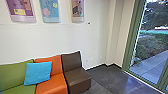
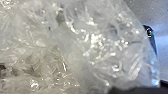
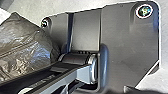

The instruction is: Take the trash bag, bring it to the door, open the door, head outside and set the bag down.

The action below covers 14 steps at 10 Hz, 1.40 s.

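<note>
trash bag [image 3: 25,47], crinkled, beside robot's dark plate [image 3: 125,37] | long axis, pointing: can't tell | left gripper, right gripper: can't tell state | blue cushion [image 1: 38,73] across green seat [image 1: 15,68], orange seat [image 1: 53,83], left | green-framed glass [image 1: 150,52], right

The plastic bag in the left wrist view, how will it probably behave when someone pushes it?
The plastic bag would probably be floppy, as its film is wrinkled all over. Its shiny surface may feel slippery. Looking thin and translucent, it might tear.
</note>
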Motion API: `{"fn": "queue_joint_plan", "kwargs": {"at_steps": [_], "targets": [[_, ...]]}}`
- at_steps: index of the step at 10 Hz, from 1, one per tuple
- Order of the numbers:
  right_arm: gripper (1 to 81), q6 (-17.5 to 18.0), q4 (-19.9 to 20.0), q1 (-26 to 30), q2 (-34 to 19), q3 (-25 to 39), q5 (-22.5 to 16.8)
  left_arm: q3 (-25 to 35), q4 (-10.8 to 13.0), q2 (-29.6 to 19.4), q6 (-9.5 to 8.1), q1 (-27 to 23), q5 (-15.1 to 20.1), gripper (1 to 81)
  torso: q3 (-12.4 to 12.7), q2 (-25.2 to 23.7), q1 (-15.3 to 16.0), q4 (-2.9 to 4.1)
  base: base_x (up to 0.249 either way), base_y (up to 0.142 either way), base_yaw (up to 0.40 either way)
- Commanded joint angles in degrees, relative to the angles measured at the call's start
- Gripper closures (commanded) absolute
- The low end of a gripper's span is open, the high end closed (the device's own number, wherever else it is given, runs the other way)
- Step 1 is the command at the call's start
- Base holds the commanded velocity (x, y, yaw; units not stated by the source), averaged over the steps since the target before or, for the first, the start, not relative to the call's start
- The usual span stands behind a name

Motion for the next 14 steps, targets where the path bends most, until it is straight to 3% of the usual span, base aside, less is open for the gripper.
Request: {"fn": "queue_joint_plan", "kwargs": {"at_steps": [1,14], "targets": [[1.0,-0.3,0.1,3.9,-0.1,0.7,-3.9,0.0,0.0,-0.3,0.44,-3.6,3.3,81.1,0.0,0.0,0.0,0.0,0.0,0.0,-0.346],[1.0,-0.3,0.1,3.7,0.1,0.4,-3.8,0.0,0.0,-0.3,0.44,-3.6,3.3,81.1,0.0,0.0,0.0,0.0,0.0,0.0,-0.346]]}}
